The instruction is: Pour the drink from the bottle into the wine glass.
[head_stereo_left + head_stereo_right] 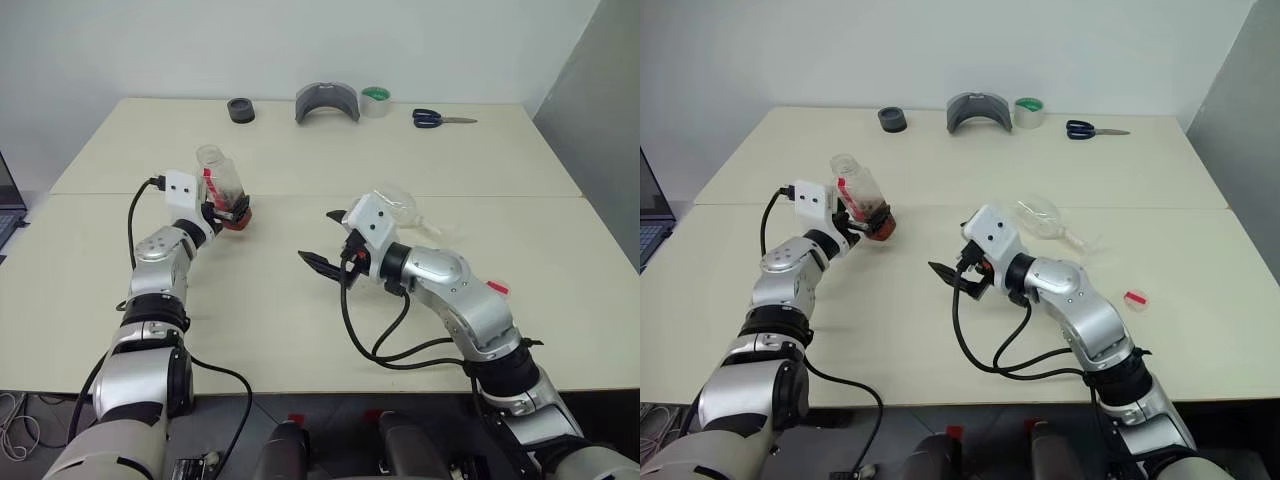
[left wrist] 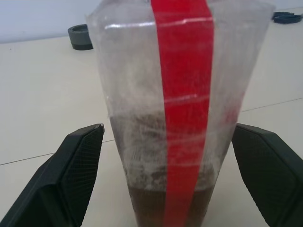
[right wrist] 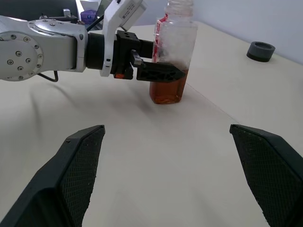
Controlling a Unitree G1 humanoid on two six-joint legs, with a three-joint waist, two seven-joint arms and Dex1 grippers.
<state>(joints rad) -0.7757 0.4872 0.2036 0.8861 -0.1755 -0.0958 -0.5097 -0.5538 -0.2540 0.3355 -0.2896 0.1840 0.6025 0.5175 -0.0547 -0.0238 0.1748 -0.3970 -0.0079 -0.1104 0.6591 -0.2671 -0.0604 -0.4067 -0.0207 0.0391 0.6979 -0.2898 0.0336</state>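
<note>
Two pale cream tables (image 1: pixel 300 300) are standing pushed together against a plain white wall (image 1: pixel 300 40), with the robot's arms reaching over the near one.

Along the far edge, well apart from the arms, a small dark grey ring (image 1: pixel 240 110), a curved grey plastic piece (image 1: pixel 327 102), a roll of clear tape with a green core (image 1: pixel 376 100) and blue-handled scissors (image 1: pixel 438 119) are lying in a row. A small red cap (image 1: pixel 1135 298) is lying near the right arm. The small clear plastic bottle with the red label strip (image 1: pixel 222 185) is standing upright, uncapped, with the reddish-brown drink (image 3: pixel 166 90) filling its bottom part. The left gripper (image 3: pixel 163 72) is standing wide open with its fingers either side of the bottle, not gripping it. The clear stemmed wine glass (image 1: pixel 1045 218) is lying on its side just behind the right gripper (image 1: pixel 322 240), which is hanging fully open and empty.
</note>
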